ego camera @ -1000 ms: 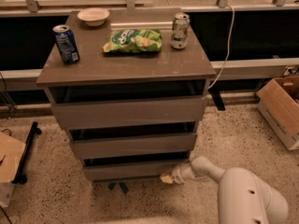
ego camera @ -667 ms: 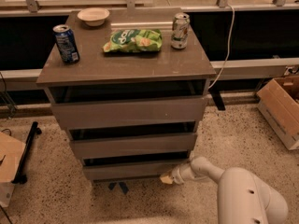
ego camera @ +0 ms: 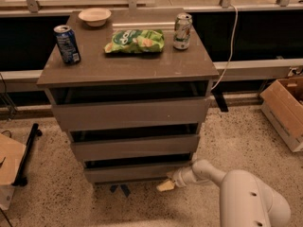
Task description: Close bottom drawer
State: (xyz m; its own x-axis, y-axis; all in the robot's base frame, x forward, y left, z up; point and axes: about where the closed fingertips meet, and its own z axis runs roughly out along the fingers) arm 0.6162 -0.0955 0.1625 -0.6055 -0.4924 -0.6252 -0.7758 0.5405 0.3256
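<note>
Item: bottom drawer point(ego camera: 137, 173), lowest of three in the grey-brown cabinet point(ego camera: 128, 69), its plain front sitting under a dark slot, near the floor. Against its lower right corner we log the gripper point(ego camera: 165, 186), pale-tipped, touching or just beside the panel edge; whether it is clenched or released we cannot tell. The white arm point(ego camera: 204, 170) reaches in from lower right. Change over the last second: panel and gripper sit where they did; whether the gripper has opened or closed we cannot tell. We judge the push either finished or paused, since similar slots show above the middle drawer point(ego camera: 135, 147) and top drawer point(ego camera: 130, 115). On the cabinet top: blue can point(ego camera: 66, 43), bowl point(ego camera: 94, 16), green chip bag point(ego camera: 135, 40), pale can point(ego camera: 182, 30). To the right, well apart: cardboard box point(ego camera: 284, 109).
</note>
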